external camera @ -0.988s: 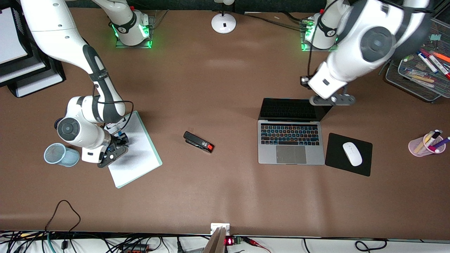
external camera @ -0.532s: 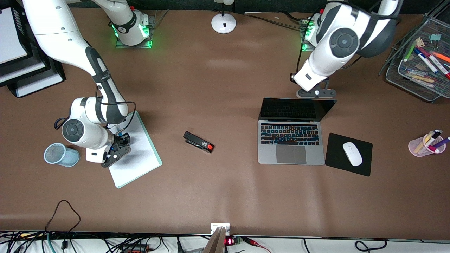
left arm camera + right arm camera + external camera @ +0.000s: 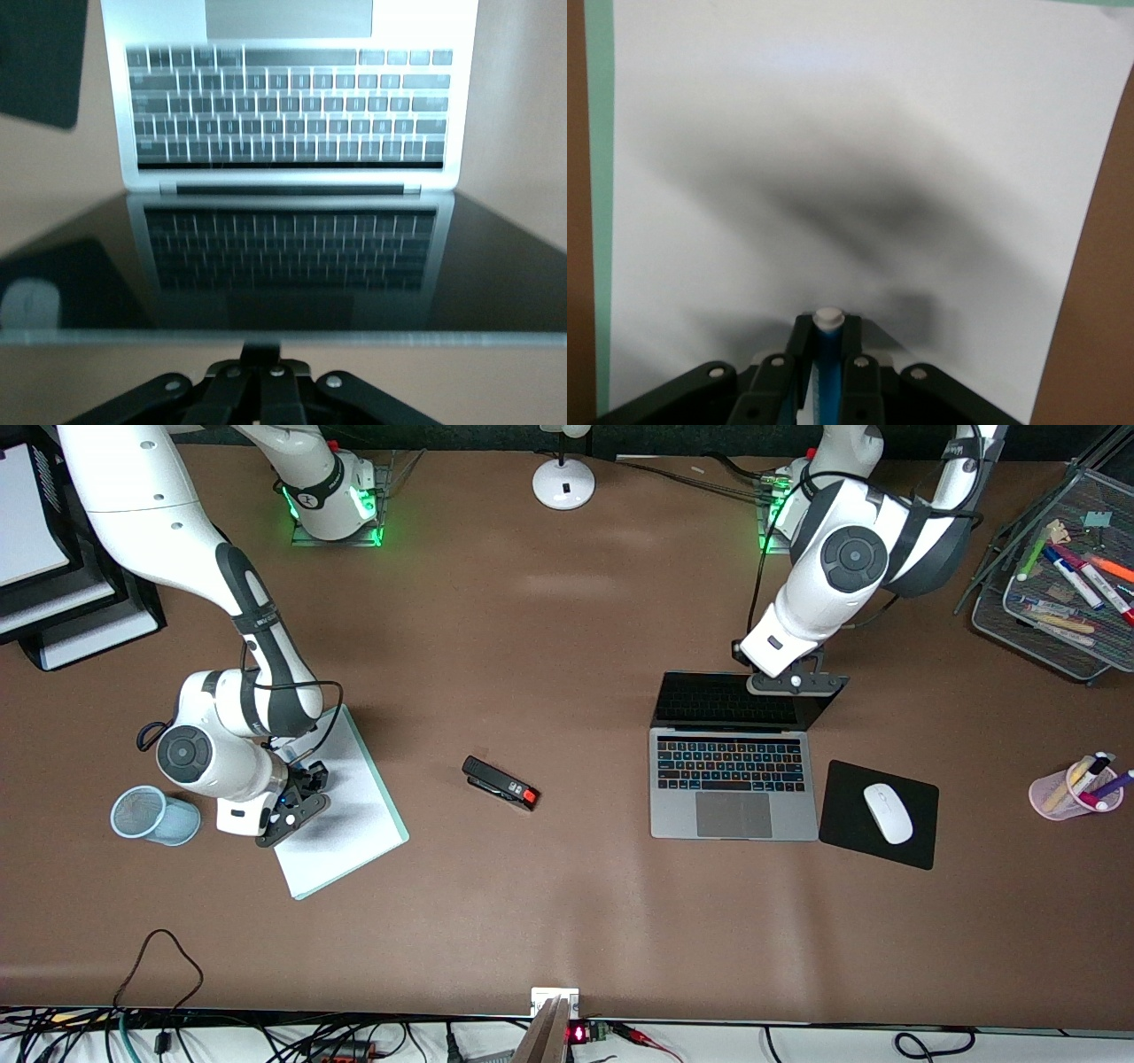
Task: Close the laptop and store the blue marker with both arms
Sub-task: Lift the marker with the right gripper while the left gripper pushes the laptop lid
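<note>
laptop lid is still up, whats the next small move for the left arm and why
Probably push the lid's top edge forward and down toward the keyboard. The laptop is open, its screen upright, and the left gripper sits at the lid's top edge. The right gripper is shut on the blue marker over the white paper, so closing falls to the left arm.

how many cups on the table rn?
2. A blue mesh cup stands beside the notepad, at the right arm's end; a pink cup with markers stands at the left arm's end.

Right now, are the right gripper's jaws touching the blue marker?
Touching: the right wrist view shows the right gripper with its jaws shut against the blue marker over the white paper.
</note>
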